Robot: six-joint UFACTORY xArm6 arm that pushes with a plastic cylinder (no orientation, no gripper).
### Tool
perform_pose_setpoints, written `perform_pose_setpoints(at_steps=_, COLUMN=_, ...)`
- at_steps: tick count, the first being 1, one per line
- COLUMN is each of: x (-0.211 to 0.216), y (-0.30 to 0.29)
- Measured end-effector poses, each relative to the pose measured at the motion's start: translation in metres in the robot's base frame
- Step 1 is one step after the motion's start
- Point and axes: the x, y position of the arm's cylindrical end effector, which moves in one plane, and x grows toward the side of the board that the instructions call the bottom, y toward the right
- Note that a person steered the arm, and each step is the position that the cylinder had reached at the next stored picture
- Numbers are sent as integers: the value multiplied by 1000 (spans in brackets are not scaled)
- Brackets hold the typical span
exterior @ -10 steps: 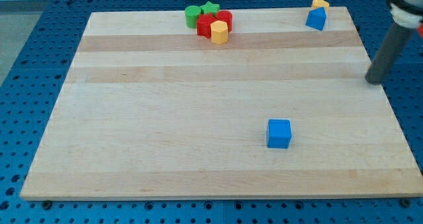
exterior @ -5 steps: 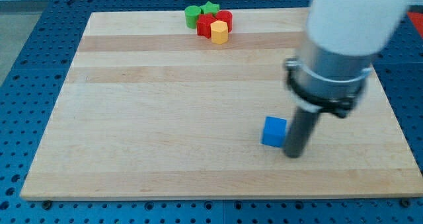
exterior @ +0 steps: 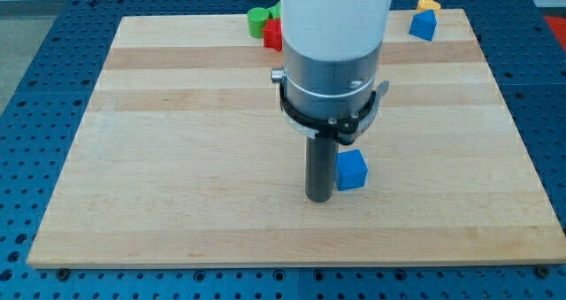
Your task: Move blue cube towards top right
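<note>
The blue cube [exterior: 351, 170] lies on the wooden board [exterior: 177, 158], right of centre and toward the view's bottom. My tip [exterior: 319, 198] is down on the board just left of the cube and slightly below it, touching or nearly touching its left side. The arm's large white and grey body rises above it and hides part of the board's top middle.
At the view's top right a blue triangular block [exterior: 424, 25] sits with a yellow block [exterior: 429, 2] behind it. At the top middle a green block [exterior: 257, 19] and a red block [exterior: 271, 34] show beside the arm; others there are hidden.
My tip has gone from the cube's right side to its left side. The cube has shifted a little to the left and up. The arm now covers the top-middle cluster.
</note>
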Motion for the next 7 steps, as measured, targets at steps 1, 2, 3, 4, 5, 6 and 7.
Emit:
perform_pose_setpoints(at_steps=1, x=-7, y=30)
perform_pose_setpoints(at_steps=2, x=-47, y=69)
perform_pose_setpoints(at_steps=3, x=-101, y=88)
perform_pose_setpoints(at_steps=4, x=-154, y=94)
perform_pose_setpoints(at_steps=5, x=-178, y=94)
perform_pose_setpoints(at_steps=6, x=-179, y=77)
perform_pose_setpoints(at_steps=7, x=-179, y=38)
